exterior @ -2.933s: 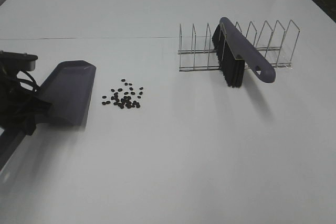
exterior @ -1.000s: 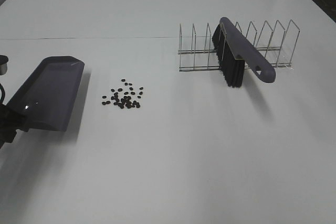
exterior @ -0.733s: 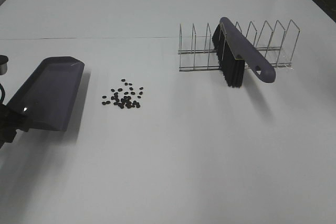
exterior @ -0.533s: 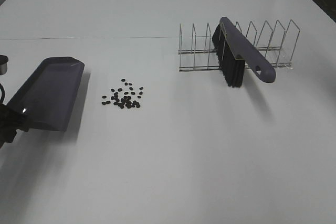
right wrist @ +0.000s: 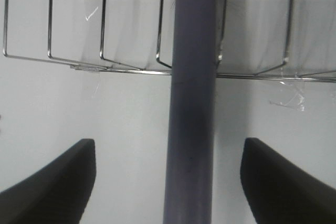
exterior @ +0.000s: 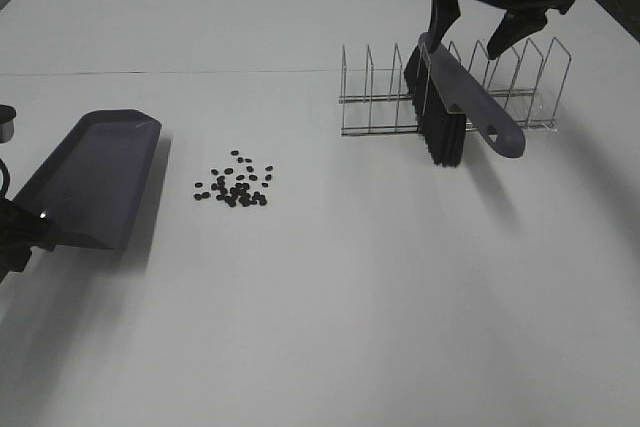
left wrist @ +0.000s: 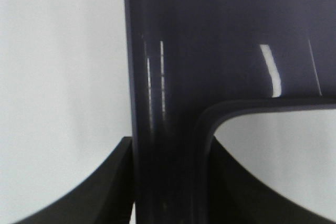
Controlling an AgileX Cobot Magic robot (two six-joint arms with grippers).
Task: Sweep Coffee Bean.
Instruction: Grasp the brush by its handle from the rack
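The coffee beans [exterior: 235,185] lie in a small dark cluster on the white table. Left of them the grey-purple dustpan [exterior: 95,179] hangs tilted, its mouth toward the beans, and my left gripper [exterior: 22,235] is shut on its handle at the left edge. The left wrist view shows that handle [left wrist: 168,145] pinched between the black fingers [left wrist: 107,187]. The brush [exterior: 462,99] leans in the wire rack [exterior: 520,82], bristles down. My right gripper [exterior: 475,27] hovers open just above it. In the right wrist view the brush handle [right wrist: 193,103] runs between the spread fingers [right wrist: 52,182], untouched.
The wire rack [right wrist: 131,66] has several upright dividers around the brush. White tabletop surrounds the beans, with a faint seam [exterior: 200,72] running across behind them.
The right arm has come into view from the top right and now hangs open over the brush. Earlier the dustpan was drawn left, away from the beans; it now barely shifts.
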